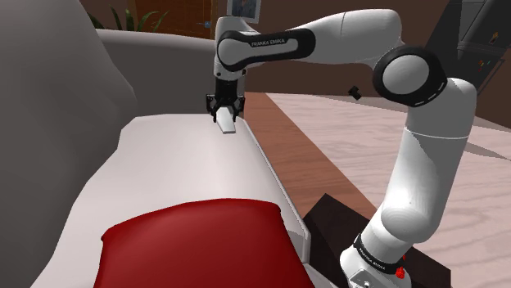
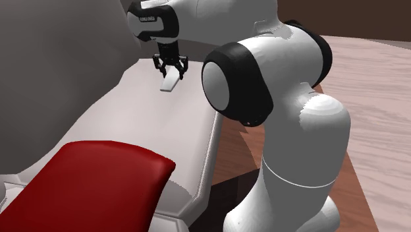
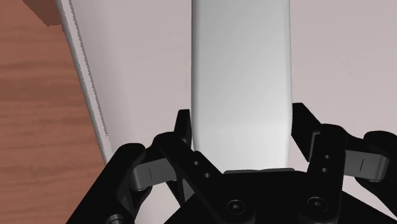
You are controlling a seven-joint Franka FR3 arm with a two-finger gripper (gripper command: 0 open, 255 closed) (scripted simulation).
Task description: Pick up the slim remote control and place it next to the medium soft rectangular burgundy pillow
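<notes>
Jaws clasp white remote (image 1: 226, 123); arm (image 1: 344, 37) lettered (FRANKA EMIKA).

1. Here's the arm (image 1: 426, 172): thick, rounded, glossy white shells all the way along.
2. The elbow joint (image 1: 409, 75) shows a pale disc ringed in black.
3. Right above the tool, a black sleeve (image 1: 266, 42) carries white "FRANKA EMIKA" lettering.
4. The gripper (image 1: 227, 113) is black all over, with blocky fingers (image 3: 181, 127).
5. Just behind those fingers, round screw heads (image 3: 236, 206) dot the body.
6. Farthest from the tool, a black base ring (image 1: 373, 258) has white print and a red spot (image 1: 400, 272).
</notes>
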